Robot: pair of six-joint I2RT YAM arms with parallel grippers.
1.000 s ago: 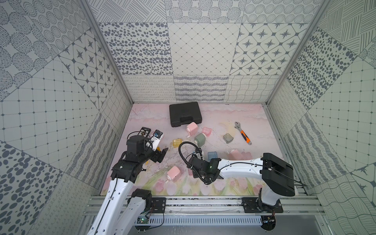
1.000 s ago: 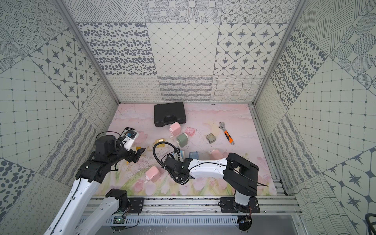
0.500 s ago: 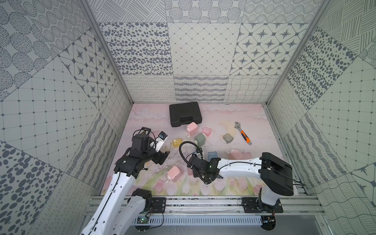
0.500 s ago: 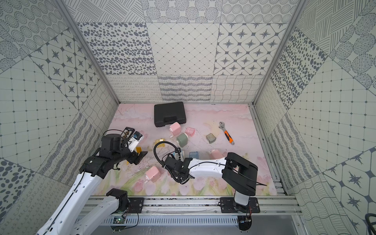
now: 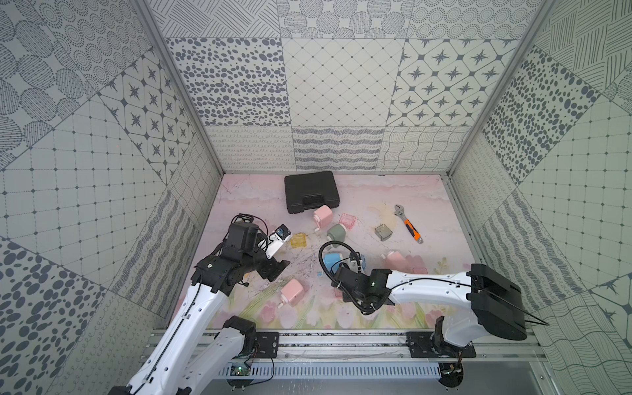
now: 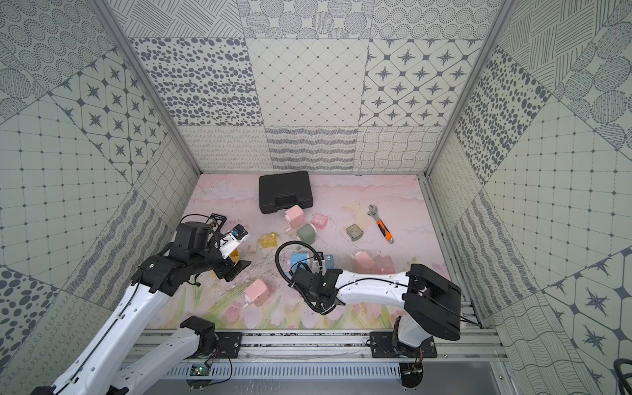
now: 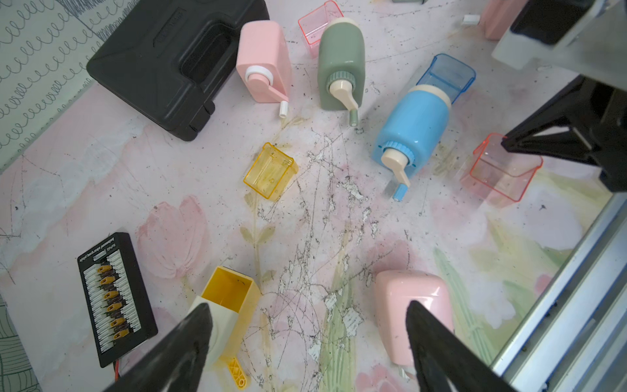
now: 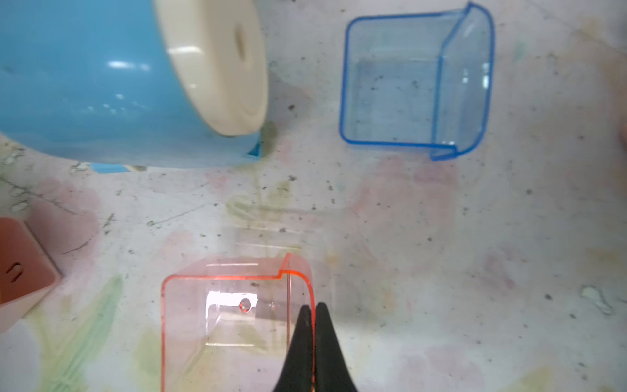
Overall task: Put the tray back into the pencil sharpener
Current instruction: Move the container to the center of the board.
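One red tray (image 8: pixel 224 332), side wall pinched inside right gripper (image 8: pixel 312 315)

Tray (image 8: pixel 220 322): clear red-orange plastic box with a stepped rim, open side up, low over the mat (image 8: pixel 441 237) toward its front edge. Its rounded end wall is pinched between the closed tips of the right gripper (image 8: pixel 314 310), and whether it rests on the mat or is lifted cannot be told. Sharpener (image 5: pixel 292 290): pink, rounded box body with a white crank, lying on its side near the mat's front edge, crank end frontward, near the tray but apart from it.
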